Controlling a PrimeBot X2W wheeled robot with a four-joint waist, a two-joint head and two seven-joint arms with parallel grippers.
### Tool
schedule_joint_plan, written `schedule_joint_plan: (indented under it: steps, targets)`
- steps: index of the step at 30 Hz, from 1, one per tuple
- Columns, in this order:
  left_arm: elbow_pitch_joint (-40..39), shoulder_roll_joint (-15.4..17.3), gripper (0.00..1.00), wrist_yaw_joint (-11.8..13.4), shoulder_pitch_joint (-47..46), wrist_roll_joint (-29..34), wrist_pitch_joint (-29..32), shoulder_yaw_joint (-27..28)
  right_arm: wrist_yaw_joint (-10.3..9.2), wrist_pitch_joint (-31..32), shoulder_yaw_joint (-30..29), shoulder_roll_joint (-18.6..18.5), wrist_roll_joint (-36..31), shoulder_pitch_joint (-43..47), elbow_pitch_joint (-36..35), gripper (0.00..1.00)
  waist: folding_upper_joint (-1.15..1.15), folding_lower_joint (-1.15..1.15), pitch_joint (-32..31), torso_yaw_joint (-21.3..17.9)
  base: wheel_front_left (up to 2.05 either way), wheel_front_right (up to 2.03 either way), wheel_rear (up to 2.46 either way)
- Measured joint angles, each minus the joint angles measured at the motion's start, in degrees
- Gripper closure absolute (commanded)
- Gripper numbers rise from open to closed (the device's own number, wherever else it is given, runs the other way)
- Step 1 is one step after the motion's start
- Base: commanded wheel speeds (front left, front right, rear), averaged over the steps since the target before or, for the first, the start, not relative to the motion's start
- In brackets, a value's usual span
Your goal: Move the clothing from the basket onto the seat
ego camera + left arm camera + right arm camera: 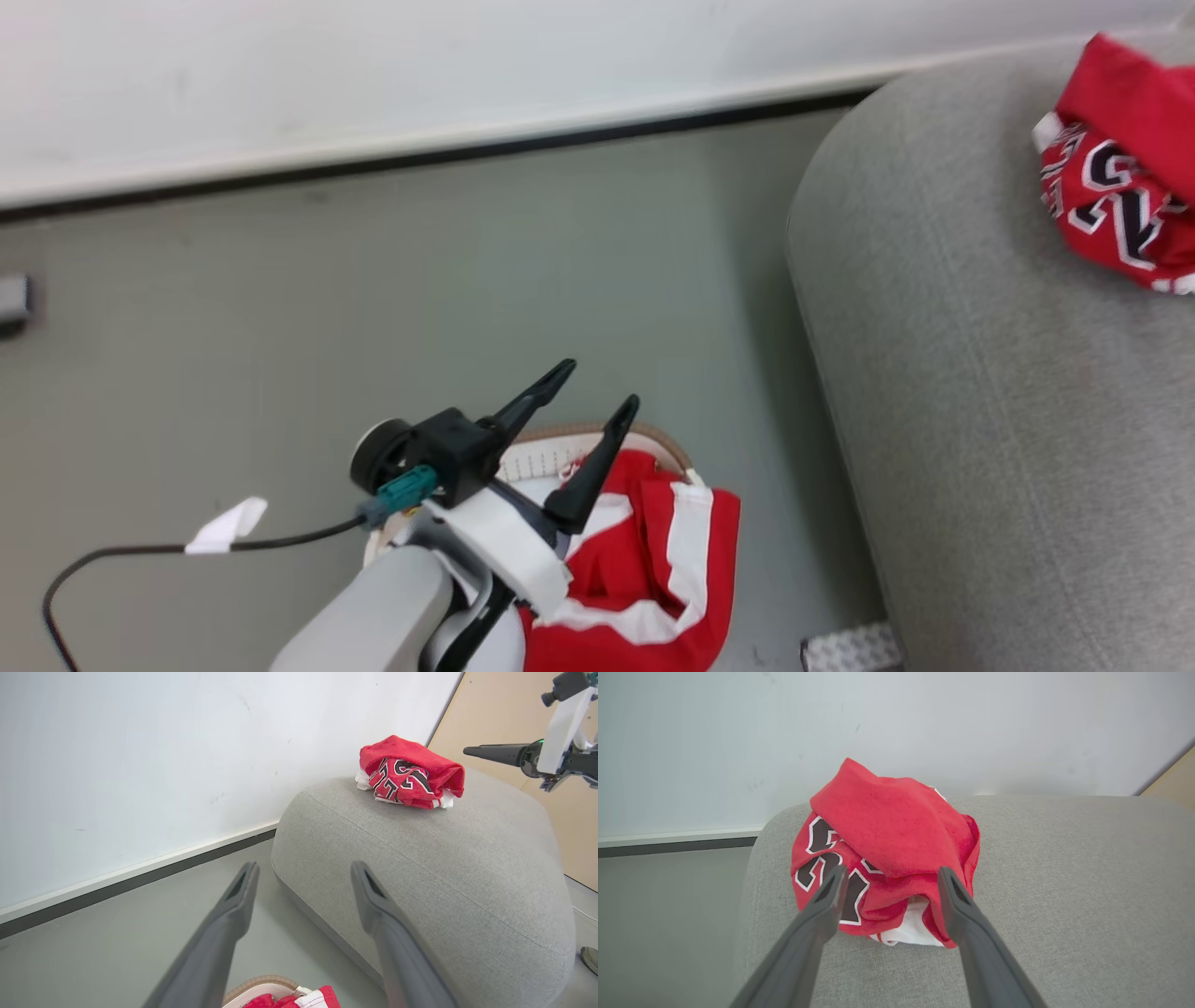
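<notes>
left claw (pixel 601 383): spread wide with nothing in it, hanging over the far rim of the basket, fingers pointing roughly at the wall

right claw (pixel 892 871): also wide open, not pinching anything. From its own wrist cam the jersey sits just past the two tips, and the left wrist cam shows this claw up in the air off to one side, clear of the cloth

jersey (pixel 887 858): scrunched into a heap on top of the seat, at the end nearer the wall. The black-and-white numerals show on one side and a bit of white pokes out underneath

striped piece (pixel 653 560): red with fat white stripes, in the basket and flopping over the rim on the side toward the seat

basket (pixel 579 434): on the floor just beside the seat, mostly hidden under the left arm. You only get a slice of brown rim and some white perforated wall

seat (pixel 980 420): big grey fabric thing with rounded edges and a stitched seam running across it

floor (pixel 280 308): plain grey-green

cable (pixel 140 551): black, runs off the left wrist with a white tape tag on it

wall (pixel 467 65): white, with a pale skirting and a dark strip along the bottom
</notes>
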Motion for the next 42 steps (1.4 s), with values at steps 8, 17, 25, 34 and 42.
schedule_joint_plan:
  steps: [8, 17, 25, 34, 42]
  targets:
    - [-0.87, 0.45, 0.0, 3.48, 6.38, -1.44, -0.07, 6.91, 0.0, -5.44, 2.47, -2.92, 3.99, 8.28, -13.93, 0.0, 0.0, -0.01, -9.49, 0.54, 0.0, 0.0, 0.0]
    - [-2.35, 0.65, 0.0, 6.08, 15.33, -1.45, -0.07, 15.52, 0.0, -12.12, -0.92, 1.25, 2.22, 22.9, -28.84, 0.0, 0.0, -0.02, -17.92, 3.64, 0.0, 0.0, 0.0]
    - [-4.83, 0.23, 0.0, 6.77, 22.12, 0.24, -0.07, 23.39, -0.01, -13.15, -5.99, 9.44, -3.28, 36.08, -38.52, 0.0, 0.0, -0.01, -20.27, 6.21, 0.0, 0.0, 0.0]
    - [-8.03, -3.63, 0.0, 4.3, 28.22, 6.03, -0.07, 30.6, 0.0, -13.17, -8.98, 16.67, -7.38, 44.96, -43.4, 0.0, 0.0, -0.01, -20.26, 6.46, 0.0, 0.0, 0.0]
    - [-7.56, -6.21, 0.0, 1.38, 28.83, 9.5, -0.07, 34.14, 0.0, -13.17, -8.4, 17.83, -8.53, 45.01, -45.17, 0.0, 0.0, 0.0, -19.7, 6.39, 0.0, 0.0, 0.0]
